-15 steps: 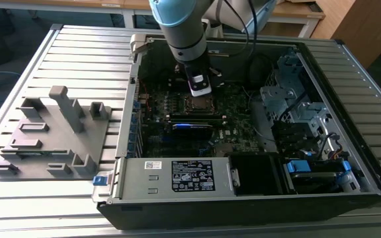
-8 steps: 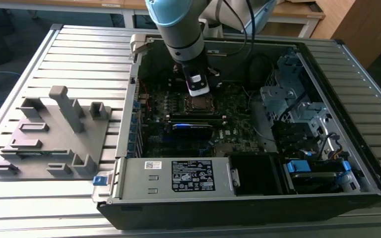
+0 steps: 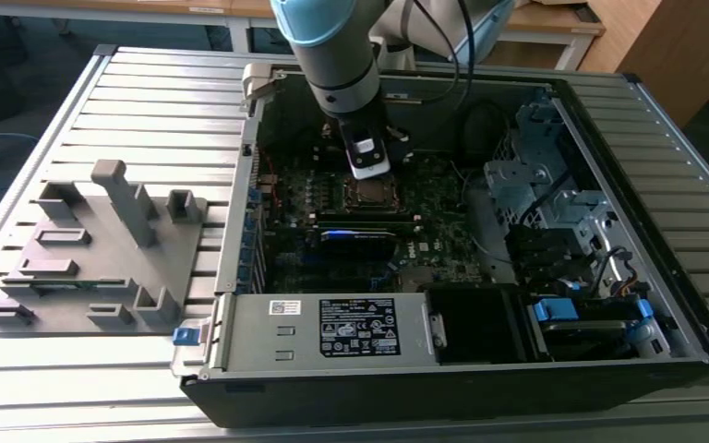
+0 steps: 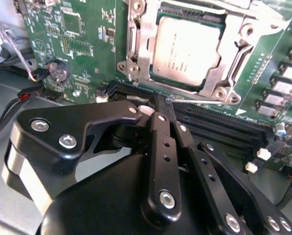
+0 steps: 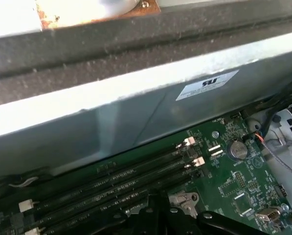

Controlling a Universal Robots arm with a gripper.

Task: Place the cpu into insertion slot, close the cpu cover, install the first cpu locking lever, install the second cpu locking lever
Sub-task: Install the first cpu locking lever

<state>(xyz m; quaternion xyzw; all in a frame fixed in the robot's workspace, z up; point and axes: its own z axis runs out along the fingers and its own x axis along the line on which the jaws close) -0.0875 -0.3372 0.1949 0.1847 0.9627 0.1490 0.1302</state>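
The cpu, a flat square chip with a silvery top, lies in the insertion slot on the green board. The cpu cover, a silvery frame with a square window, lies flat around the chip. A thin metal lever rod runs along the socket's edge nearest the gripper. My black gripper hovers just beside that edge, fingers pressed together and holding nothing. In the exterior view the gripper hangs inside the open case, just behind the socket. Its fingertips also show in the first wrist view.
Long black memory slots run beside the socket, under the gripper. A coin battery and loose cables sit nearby. The case holds a power supply and a drive cage. A grey fixture tray lies at the exterior view's left.
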